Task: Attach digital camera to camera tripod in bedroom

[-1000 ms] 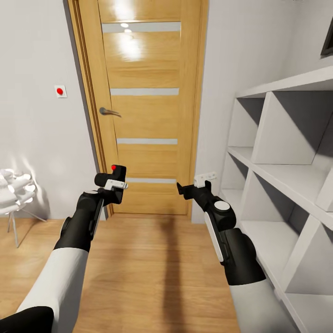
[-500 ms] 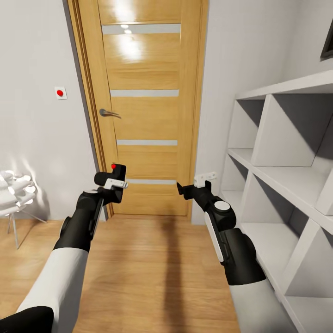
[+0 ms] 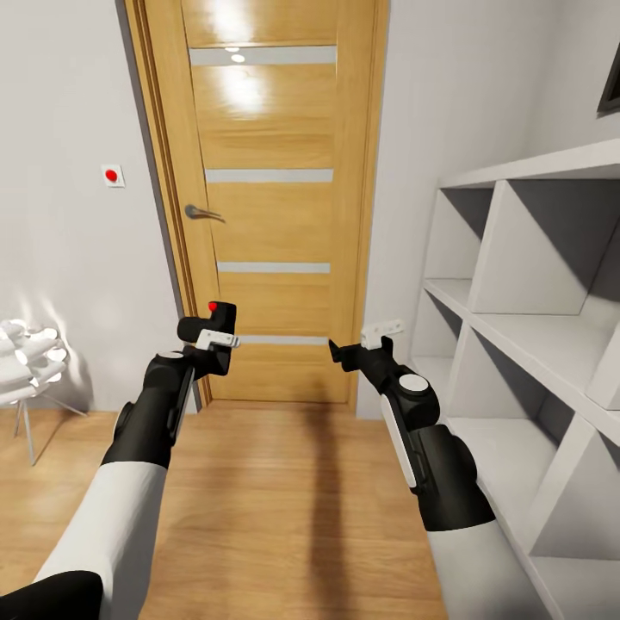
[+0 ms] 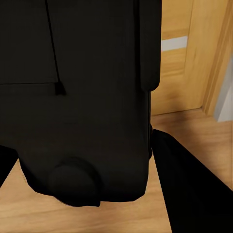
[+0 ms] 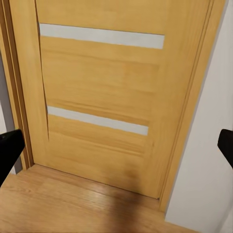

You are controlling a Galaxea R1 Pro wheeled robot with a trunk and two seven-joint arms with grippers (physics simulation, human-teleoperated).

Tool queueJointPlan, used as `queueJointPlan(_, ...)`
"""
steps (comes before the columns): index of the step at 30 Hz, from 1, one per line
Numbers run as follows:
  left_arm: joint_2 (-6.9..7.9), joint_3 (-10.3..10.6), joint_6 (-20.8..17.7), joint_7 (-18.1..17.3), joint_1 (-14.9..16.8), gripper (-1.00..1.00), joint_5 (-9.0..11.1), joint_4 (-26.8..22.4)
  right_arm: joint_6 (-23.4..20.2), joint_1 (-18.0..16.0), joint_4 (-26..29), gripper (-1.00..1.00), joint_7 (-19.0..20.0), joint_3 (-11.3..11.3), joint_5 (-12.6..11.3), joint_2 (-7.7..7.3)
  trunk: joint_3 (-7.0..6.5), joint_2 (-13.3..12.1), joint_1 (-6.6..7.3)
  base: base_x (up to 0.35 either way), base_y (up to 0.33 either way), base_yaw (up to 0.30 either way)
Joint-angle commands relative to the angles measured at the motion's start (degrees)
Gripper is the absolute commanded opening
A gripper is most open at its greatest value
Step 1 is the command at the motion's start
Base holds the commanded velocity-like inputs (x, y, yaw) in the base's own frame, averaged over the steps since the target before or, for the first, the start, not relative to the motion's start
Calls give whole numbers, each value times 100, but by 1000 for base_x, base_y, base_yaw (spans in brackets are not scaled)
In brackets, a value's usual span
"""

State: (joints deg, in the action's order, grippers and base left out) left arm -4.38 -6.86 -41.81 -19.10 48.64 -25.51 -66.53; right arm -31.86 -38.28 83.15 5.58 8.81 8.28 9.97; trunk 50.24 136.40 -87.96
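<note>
The digital camera (image 3: 217,331), a small black box with a red button on top, is held up in front of the oak door by my left gripper (image 3: 209,346), which is shut on it. In the left wrist view the camera's dark body (image 4: 82,97) sits close between the black fingers (image 4: 191,194). My right gripper (image 3: 344,353) hovers to the right of it at about the same height. In the right wrist view the right gripper (image 5: 116,148) is open and holds nothing. The camera tripod is out of view.
The closed oak door (image 3: 267,198) with frosted strips stands straight ahead. White cube shelves (image 3: 517,301) run along the right, close to my right arm. A white chair (image 3: 26,362) on thin legs stands at the left wall. Wood plank floor (image 3: 284,499) lies below.
The whole picture has slid down a few pixels, so the head camera has shifted. Both arms keep their pose and the camera stays in the left gripper.
</note>
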Motion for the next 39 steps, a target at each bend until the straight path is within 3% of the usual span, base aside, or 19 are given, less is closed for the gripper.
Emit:
queueJointPlan(1,-7,-17,-11,-68,5,-100,-68,-8,-31,-4,8,100,48,-5,61,2,14,3,1,0,0,0)
queueJointPlan(15,-18,-15,-11,-68,5,-100,-61,-18,-31,-4,8,100,40,-10,68,2,123,3,1,0,0,0)
queueJointPlan(39,-19,-14,-11,-68,5,-100,-59,-141,-31,-4,8,100,39,-11,69,2,111,-37,23,43,0,0)
